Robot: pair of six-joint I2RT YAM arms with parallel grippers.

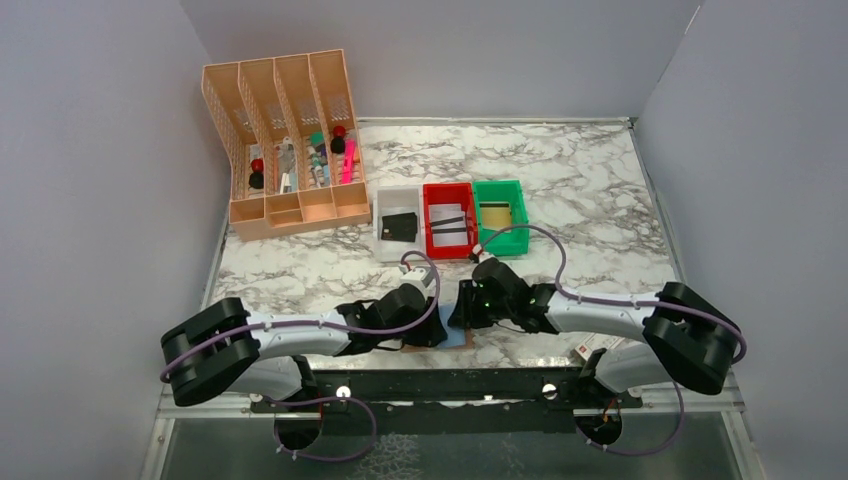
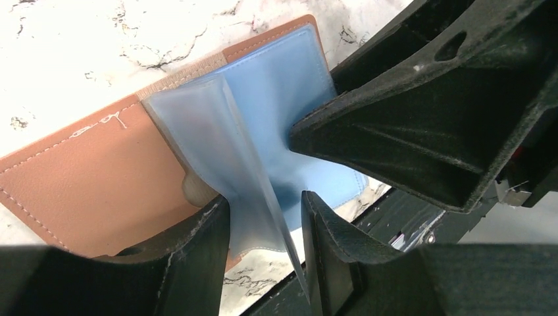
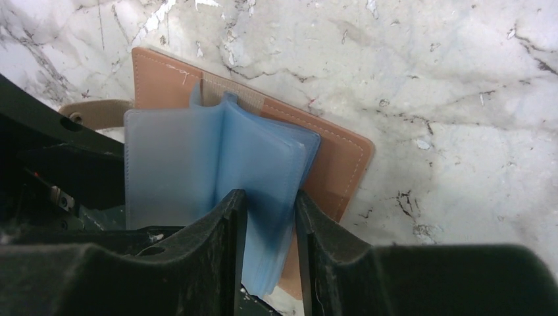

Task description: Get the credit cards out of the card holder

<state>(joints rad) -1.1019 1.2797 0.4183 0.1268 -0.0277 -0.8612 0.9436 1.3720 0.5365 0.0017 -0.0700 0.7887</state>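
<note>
The brown leather-look bifold card holder (image 2: pixel 92 184) lies open on the marble worktop (image 3: pixel 460 99); left fingers (image 2: pixel 197 263) and right fingers (image 3: pixel 220 257) each pinch narrowly on its pale blue sleeves.

Matt brown leather-look card holder (image 2: pixel 85 191), translucent blue sleeves (image 2: pixel 217 145), perhaps plastic; glossy marble-look table (image 3: pixel 460 99)

No legible text, label or number anywhere.

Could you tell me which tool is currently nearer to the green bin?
Right. The right tool grips the card holder below the red bin in the top view; the left tool grips it too, further left and nearer the bases.
</note>
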